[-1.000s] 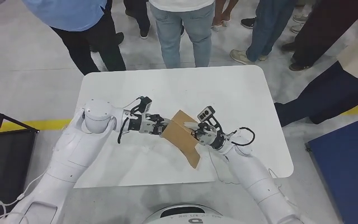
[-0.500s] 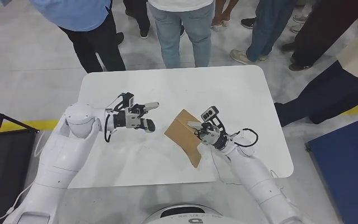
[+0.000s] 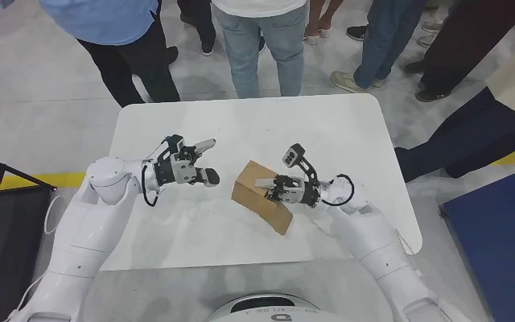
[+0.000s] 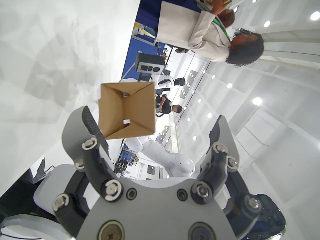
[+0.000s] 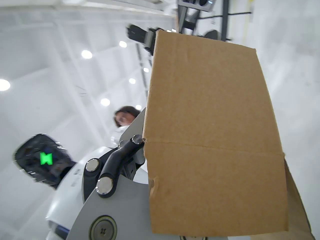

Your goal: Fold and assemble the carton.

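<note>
Cardboard carton (image 3: 259, 196) squarer now; left gripper (image 3: 211, 159) farther.

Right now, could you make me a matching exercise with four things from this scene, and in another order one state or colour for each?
Things:
1. left gripper
2. right gripper
3. carton
4. table

States:
a. brown, opened into a box shape
b. white top with rounded corners
c. open, holding nothing
d. closed on the carton

Pairs: 1-c, 2-d, 3-a, 4-b.
</note>
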Robot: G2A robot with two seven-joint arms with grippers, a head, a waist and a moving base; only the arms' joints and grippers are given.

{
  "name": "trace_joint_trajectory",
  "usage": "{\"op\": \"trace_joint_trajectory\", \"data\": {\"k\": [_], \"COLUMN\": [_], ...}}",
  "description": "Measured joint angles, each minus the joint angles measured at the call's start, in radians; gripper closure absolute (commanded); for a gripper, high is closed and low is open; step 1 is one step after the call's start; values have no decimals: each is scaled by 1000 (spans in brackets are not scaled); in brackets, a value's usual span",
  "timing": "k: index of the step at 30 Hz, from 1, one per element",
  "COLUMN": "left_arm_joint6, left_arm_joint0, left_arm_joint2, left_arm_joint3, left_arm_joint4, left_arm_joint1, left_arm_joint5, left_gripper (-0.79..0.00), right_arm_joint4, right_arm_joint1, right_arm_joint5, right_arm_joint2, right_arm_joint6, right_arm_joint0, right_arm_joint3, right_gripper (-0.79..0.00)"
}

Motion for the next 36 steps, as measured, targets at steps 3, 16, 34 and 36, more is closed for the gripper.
{"op": "trace_joint_trajectory", "data": {"k": [3,16,34,36], "left_arm_joint6": [39,179,221,220], "left_arm_joint0": [29,184,233,230], "left_arm_joint2": [-45,-168,-181,-179], "left_arm_joint3": [-16,-113,-131,-128], "left_arm_joint4": [43,79,57,56], "left_arm_joint1": [10,28,27,26], "left_arm_joint5": [-12,-60,-90,-90], "left_gripper": [-785,-785,-785,-785], "right_arm_joint4": [-193,-965,-1062,-1048], "right_arm_joint1": [20,85,165,177], "right_arm_joint5": [82,320,373,384], "right_arm_joint2": [0,-140,-612,-634], "right_arm_joint6": [49,291,297,297], "right_arm_joint0": [48,181,509,535], "right_arm_joint3": [-33,-359,-364,-374], "right_gripper": [0,0,-699,-785]}}
